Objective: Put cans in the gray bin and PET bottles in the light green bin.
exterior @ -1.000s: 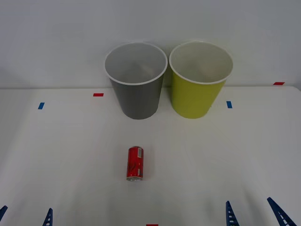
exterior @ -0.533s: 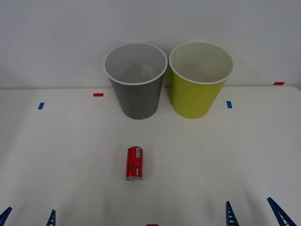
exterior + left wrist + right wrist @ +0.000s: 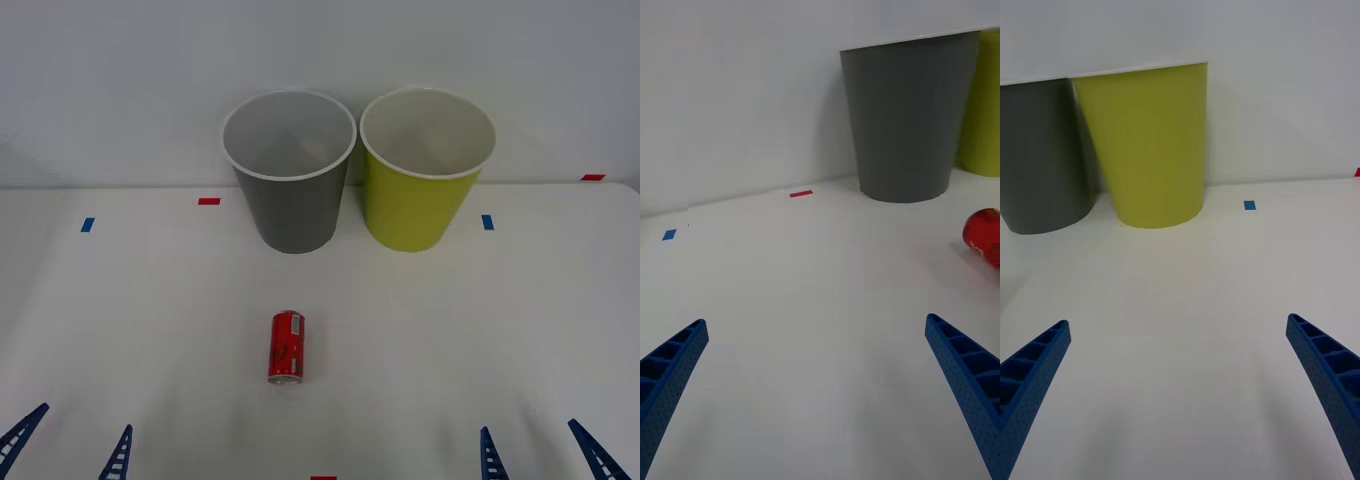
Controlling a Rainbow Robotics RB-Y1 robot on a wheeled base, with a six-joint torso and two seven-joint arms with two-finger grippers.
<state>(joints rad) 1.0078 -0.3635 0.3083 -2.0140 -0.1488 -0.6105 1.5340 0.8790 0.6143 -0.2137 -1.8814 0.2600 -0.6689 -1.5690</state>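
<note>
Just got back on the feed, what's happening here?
Nothing is held yet. The can lies on its side on the table, in front of the gray bin; the green bin stands to that bin's right. The left gripper is open near the table's front edge and has crept forward, left of the can. The right gripper waits open, front right.

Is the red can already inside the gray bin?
No, the can lies on its side on the table, in front of the gray bin.

A white table before a pale wall carries small red tape marks and blue tape marks.
</note>
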